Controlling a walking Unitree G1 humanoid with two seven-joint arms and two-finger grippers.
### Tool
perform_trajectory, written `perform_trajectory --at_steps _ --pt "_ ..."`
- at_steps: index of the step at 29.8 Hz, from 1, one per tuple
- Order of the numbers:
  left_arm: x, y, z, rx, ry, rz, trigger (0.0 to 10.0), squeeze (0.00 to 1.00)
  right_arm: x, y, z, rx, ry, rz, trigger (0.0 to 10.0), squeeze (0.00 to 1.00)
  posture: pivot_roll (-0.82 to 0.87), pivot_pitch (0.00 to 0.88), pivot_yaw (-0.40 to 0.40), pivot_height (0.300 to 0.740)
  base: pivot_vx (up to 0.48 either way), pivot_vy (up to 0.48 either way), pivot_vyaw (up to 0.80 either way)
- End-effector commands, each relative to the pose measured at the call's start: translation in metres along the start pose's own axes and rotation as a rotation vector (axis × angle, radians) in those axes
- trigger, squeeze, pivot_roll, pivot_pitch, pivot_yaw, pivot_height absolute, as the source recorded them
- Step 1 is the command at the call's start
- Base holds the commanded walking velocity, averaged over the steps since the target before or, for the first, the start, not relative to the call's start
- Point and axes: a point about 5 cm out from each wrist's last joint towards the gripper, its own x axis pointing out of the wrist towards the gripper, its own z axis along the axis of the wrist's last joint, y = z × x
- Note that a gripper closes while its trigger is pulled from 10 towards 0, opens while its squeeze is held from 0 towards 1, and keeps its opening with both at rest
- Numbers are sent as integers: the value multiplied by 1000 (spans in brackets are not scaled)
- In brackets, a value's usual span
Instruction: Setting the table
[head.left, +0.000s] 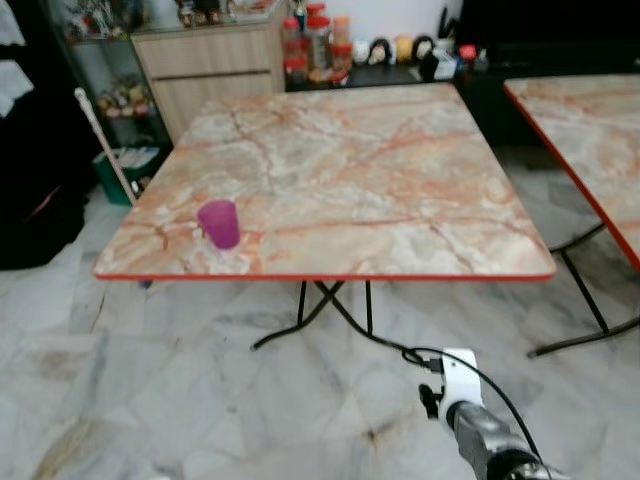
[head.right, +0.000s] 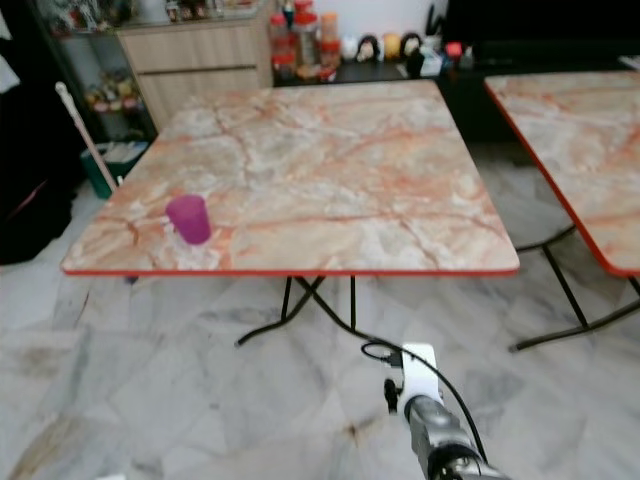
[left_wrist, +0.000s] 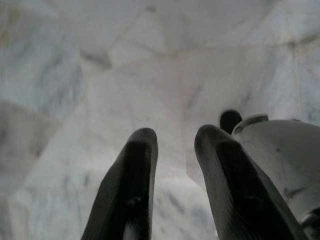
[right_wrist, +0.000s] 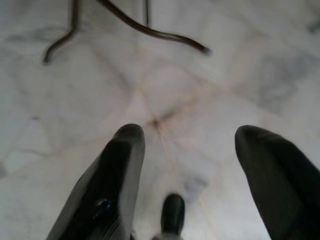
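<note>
Hanging low over the floor (left_wrist: 100, 75), the left pincer (left_wrist: 172, 145) has its fingers slightly apart, holding nothing. Ahead and above, a cup (head.left: 219, 223) stands near the table's (head.left: 400, 180) front-left edge. The right pincer (right_wrist: 187, 145) gapes wide, table legs (right_wrist: 145, 30) beyond.

silver right arm (head.left: 480, 425), white wrist block, looping black cable (head.left: 470, 368)

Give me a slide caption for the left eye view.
Purple cup stands near the marble table's front-left corner; right arm hangs low.
</note>
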Motion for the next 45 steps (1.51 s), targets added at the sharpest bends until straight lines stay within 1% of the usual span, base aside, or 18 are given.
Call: perform_trajectory --at_steps 1,17,26,45 --pt "-1 4 -2 10 6 10 10000 0 0 3 1 -3 -4 5 10000 0 -111 0 101 740 0 270 -438" --pt "-1 4 -2 8 4 11 10000 0 0 3 1 3 -2 5 10000 0 -111 0 101 740 0 265 0" --pt "-1 4 -2 10 5 13 10000 0 0 3 1 1 -2 6 10000 0 -111 0 101 740 0 0 0" --pt "-1 5 0 13 -1 14 10000 0 0 4 2 1 -6 17 10000 0 -105 0 102 740 0 373 0"
